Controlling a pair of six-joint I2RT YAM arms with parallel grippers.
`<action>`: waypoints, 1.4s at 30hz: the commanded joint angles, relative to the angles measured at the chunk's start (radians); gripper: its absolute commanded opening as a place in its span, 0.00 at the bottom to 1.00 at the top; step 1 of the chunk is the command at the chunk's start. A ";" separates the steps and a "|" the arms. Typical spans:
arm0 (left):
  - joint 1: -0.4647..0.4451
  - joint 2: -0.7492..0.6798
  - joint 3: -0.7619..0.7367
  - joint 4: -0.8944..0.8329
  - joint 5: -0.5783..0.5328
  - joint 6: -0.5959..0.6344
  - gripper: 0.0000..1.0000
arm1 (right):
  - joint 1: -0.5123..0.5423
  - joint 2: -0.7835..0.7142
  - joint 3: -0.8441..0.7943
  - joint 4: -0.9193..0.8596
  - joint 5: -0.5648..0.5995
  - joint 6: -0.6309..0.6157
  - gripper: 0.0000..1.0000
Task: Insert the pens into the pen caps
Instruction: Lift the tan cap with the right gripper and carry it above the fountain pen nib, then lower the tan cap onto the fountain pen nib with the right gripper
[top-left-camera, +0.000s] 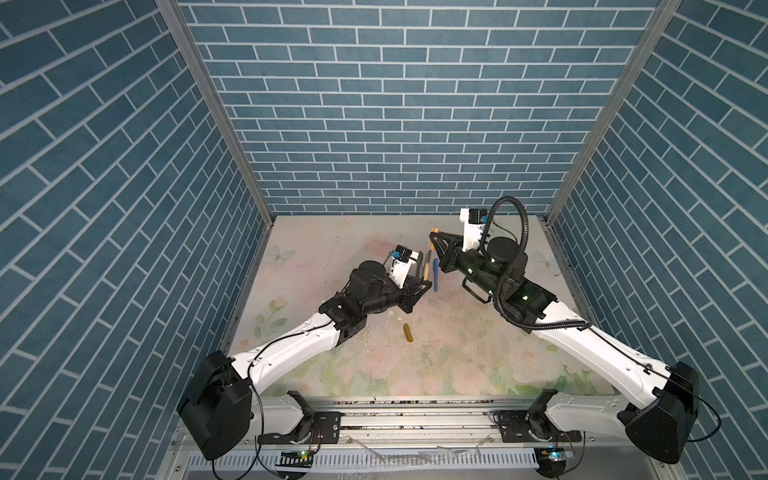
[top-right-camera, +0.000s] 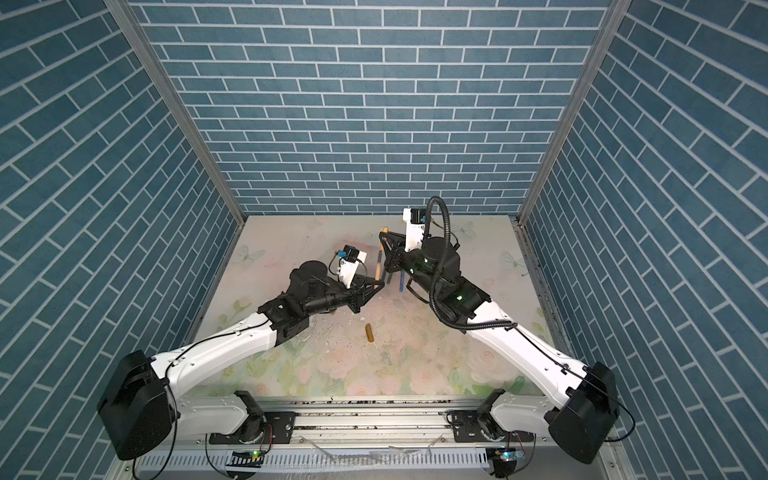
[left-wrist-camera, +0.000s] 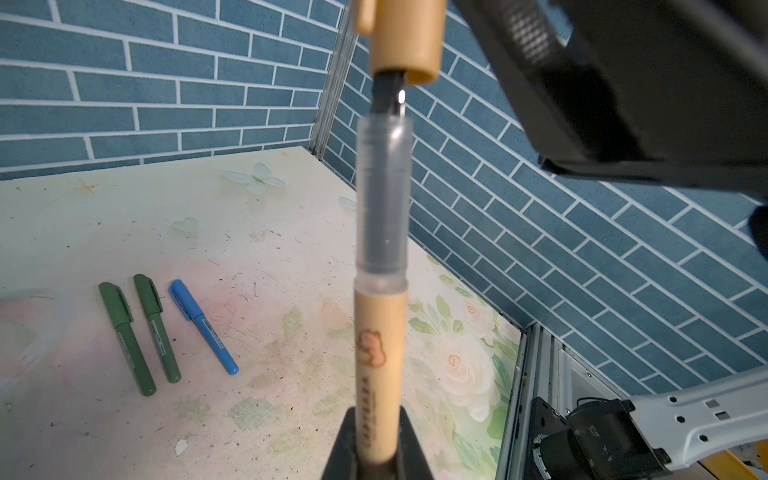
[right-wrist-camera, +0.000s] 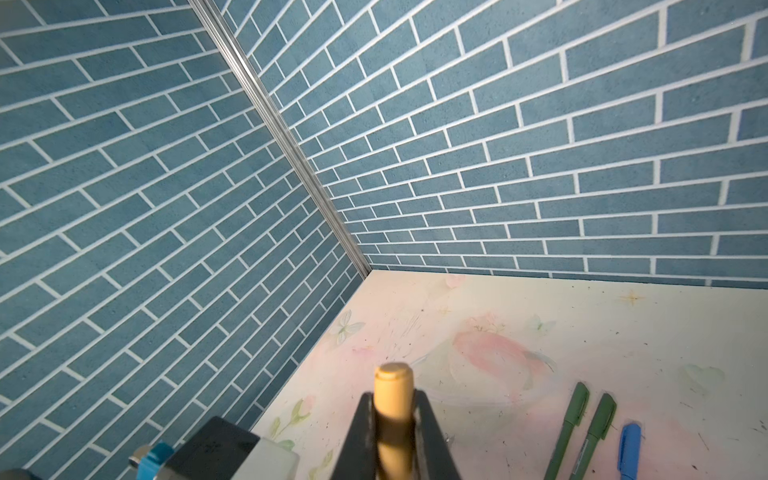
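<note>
Left fingers (left-wrist-camera: 343, 457) clamp one tan pen (left-wrist-camera: 380, 353), right fingers (right-wrist-camera: 359, 440) one cap (right-wrist-camera: 392, 388); three capped pens (left-wrist-camera: 157, 328) lie.

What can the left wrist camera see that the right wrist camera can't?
Only left wrist: the golden pen, gripped by the left end effector, its dark tip meeting the cap. Only right wrist: the cap's rounded closed end poking from the right end effector. Both: two green pens and a blue pen lying capped on the table.
</note>
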 joint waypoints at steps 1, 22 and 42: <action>-0.004 0.012 0.029 0.007 0.008 0.009 0.00 | 0.003 0.004 -0.002 0.026 0.002 0.004 0.04; -0.004 -0.019 0.008 0.019 -0.039 0.018 0.00 | 0.004 -0.010 -0.093 0.032 -0.098 0.115 0.04; -0.004 -0.045 -0.014 0.053 -0.050 0.028 0.00 | 0.003 -0.039 -0.121 0.052 -0.159 0.172 0.04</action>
